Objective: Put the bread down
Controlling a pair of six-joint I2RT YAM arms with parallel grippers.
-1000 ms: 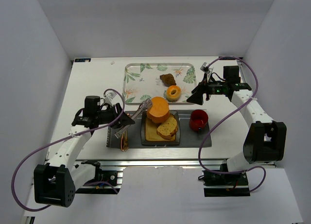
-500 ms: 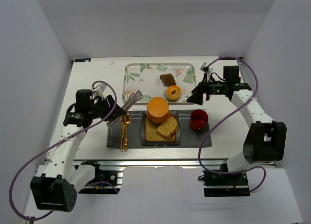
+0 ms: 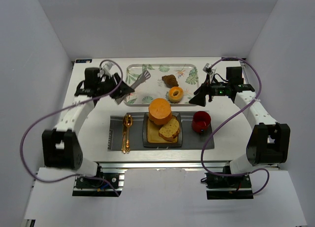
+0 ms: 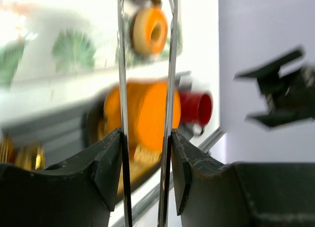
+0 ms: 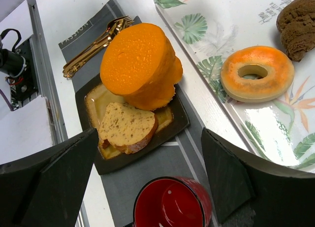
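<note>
The bread (image 3: 170,129), a speckled tan slice with a brown crust, lies on the dark square plate (image 3: 149,136), leaning on a big orange round loaf (image 3: 160,111). It also shows in the right wrist view (image 5: 125,126). My left gripper (image 3: 122,87) is at the back left, shut on metal tongs (image 3: 139,80) whose tips hang over the leaf-print tray (image 3: 135,72). In the left wrist view the gripper (image 4: 146,153) presses the two tong arms (image 4: 121,89); nothing is between the tips. My right gripper (image 3: 203,95) is open and empty, above the red cup (image 3: 201,121).
A donut (image 3: 175,94) and a brown lump (image 3: 170,81) lie on the tray. Gold cutlery (image 3: 126,133) lies on the grey placemat (image 3: 197,141), left of the plate. White walls close in on three sides.
My left arm has swung from the plate's left side to the back left, carrying the tongs away from the orange loaf to above the tray. The right arm has not moved.
</note>
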